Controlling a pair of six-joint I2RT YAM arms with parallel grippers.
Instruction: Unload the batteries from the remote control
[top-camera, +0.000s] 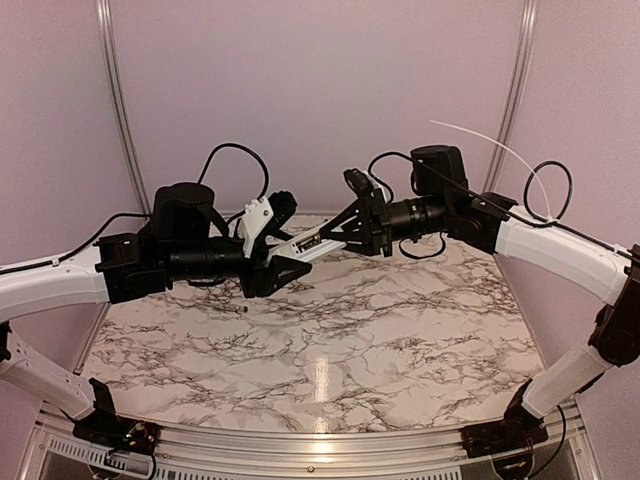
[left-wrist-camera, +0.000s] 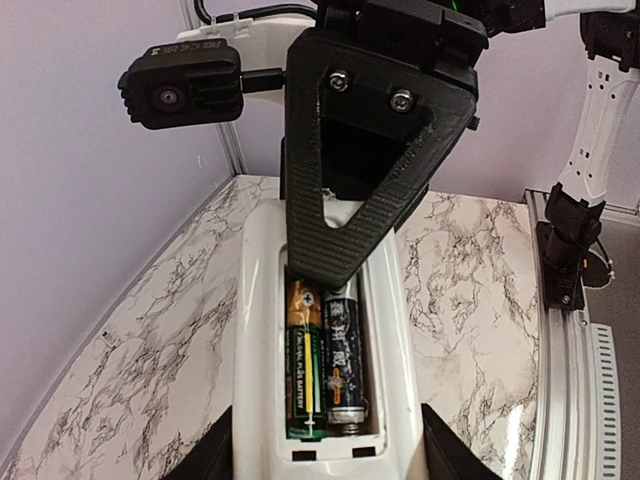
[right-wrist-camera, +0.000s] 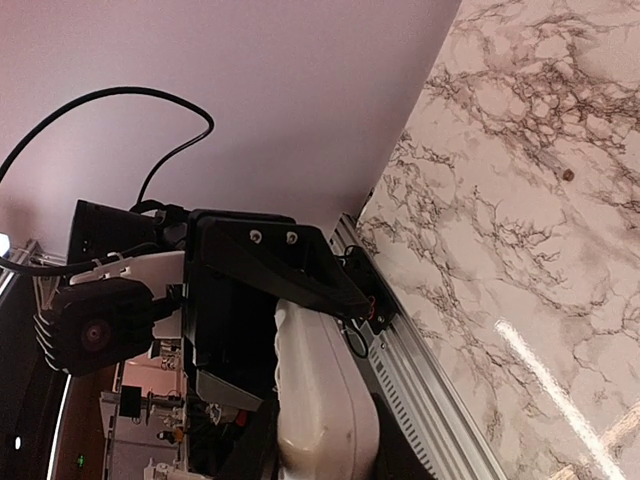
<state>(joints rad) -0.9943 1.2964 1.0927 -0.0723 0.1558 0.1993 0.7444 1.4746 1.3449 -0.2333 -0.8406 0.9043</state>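
While the left gripper (left-wrist-camera: 325, 455) clamps the remote (left-wrist-camera: 255, 300), the right gripper (left-wrist-camera: 338, 270) (which also grips the remote) should gently pry up the 12 o'clock ends of the batteries (left-wrist-camera: 325, 360).

You see the slim white remote control (left-wrist-camera: 258, 330) raised in the air, its back side showing and the battery recess uncovered. Two batteries sit inside, touching side by side along its length: a gold and green battery (left-wrist-camera: 305, 365) and a dark battery (left-wrist-camera: 343, 350).
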